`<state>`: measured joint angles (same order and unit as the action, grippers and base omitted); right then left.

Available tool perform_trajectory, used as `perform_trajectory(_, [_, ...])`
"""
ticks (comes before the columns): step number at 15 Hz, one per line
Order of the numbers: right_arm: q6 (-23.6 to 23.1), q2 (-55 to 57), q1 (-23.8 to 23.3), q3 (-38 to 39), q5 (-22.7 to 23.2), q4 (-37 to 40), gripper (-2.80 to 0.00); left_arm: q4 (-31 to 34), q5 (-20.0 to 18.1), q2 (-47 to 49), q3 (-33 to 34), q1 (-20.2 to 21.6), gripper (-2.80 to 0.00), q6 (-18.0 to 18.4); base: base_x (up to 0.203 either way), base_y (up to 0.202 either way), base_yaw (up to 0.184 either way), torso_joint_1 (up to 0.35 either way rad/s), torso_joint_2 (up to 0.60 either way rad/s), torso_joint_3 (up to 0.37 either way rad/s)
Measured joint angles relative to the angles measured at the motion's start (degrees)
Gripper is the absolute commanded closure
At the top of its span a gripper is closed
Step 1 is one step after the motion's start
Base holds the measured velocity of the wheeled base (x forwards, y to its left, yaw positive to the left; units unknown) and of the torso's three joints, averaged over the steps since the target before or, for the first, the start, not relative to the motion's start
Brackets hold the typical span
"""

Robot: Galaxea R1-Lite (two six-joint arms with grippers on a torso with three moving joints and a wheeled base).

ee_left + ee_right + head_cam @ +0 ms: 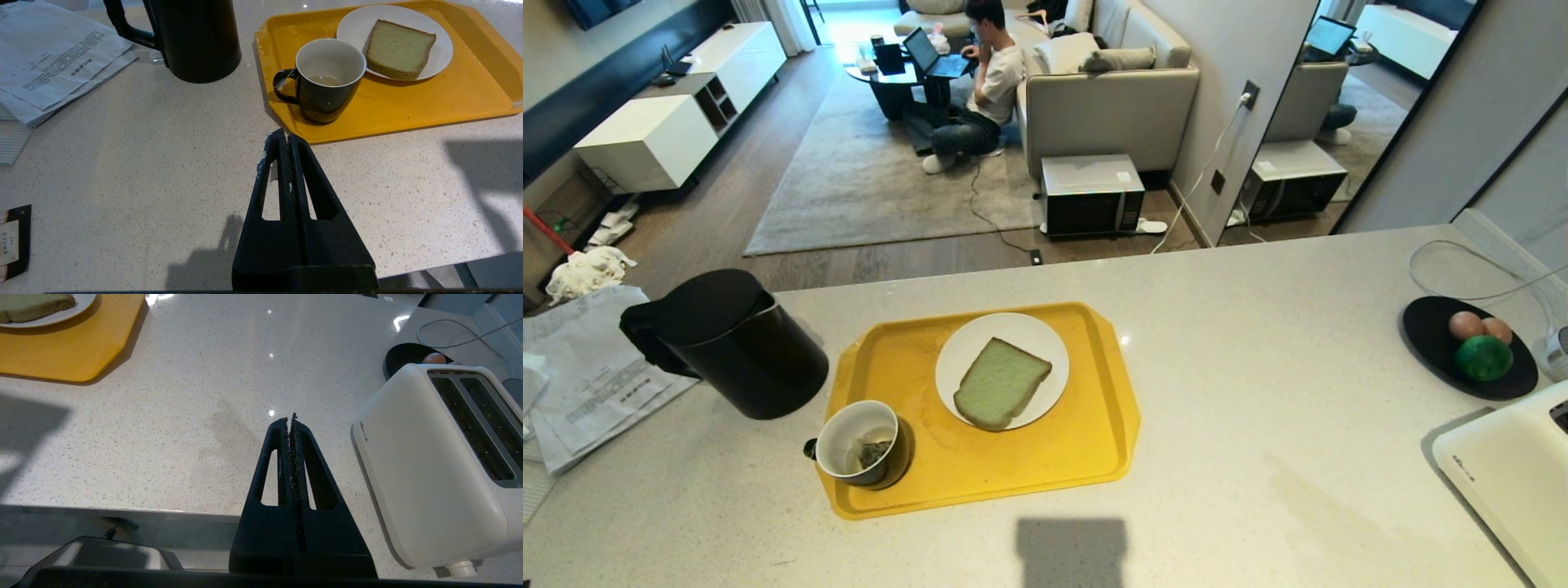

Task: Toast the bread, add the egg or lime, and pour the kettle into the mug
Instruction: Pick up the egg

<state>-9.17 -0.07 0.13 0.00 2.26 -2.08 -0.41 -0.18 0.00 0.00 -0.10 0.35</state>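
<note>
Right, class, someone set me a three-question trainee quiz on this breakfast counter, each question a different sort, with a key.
1. True or false: the bread lies on a white plate on the yellow tray.
2. What shares the black dish with the two eggs? A) a lemon B) the lime C) a tomato
3. Fill in: the mug, a teabag inside, stands on the tray's corner nearest the black ____.

Key: 1 true; 2 B; 3 kettle. Also note the white toaster is unloaded, and both the left gripper and right gripper are shut, holding nothing.
</note>
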Motion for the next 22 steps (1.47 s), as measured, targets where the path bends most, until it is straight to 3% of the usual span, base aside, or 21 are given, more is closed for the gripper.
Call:
perform_trajectory(10, [-0.1, 0.0, 0.0, 0.0, 0.2, 0.2, 0.0, 0.0, 0.0, 0.0, 0.0, 0.0, 0.0, 0.0, 0.0, 0.001, -0.009, 0.001, 0.0, 0.0])
perform_trajectory(22, [0.0, 0.0, 0.0, 0.0, 0.1, 0.4, 0.0, 0.0, 0.0, 0.0, 0.0, 0.0, 0.0, 0.0, 0.001, 0.009, -0.171, 0.002, 0.0, 0.003])
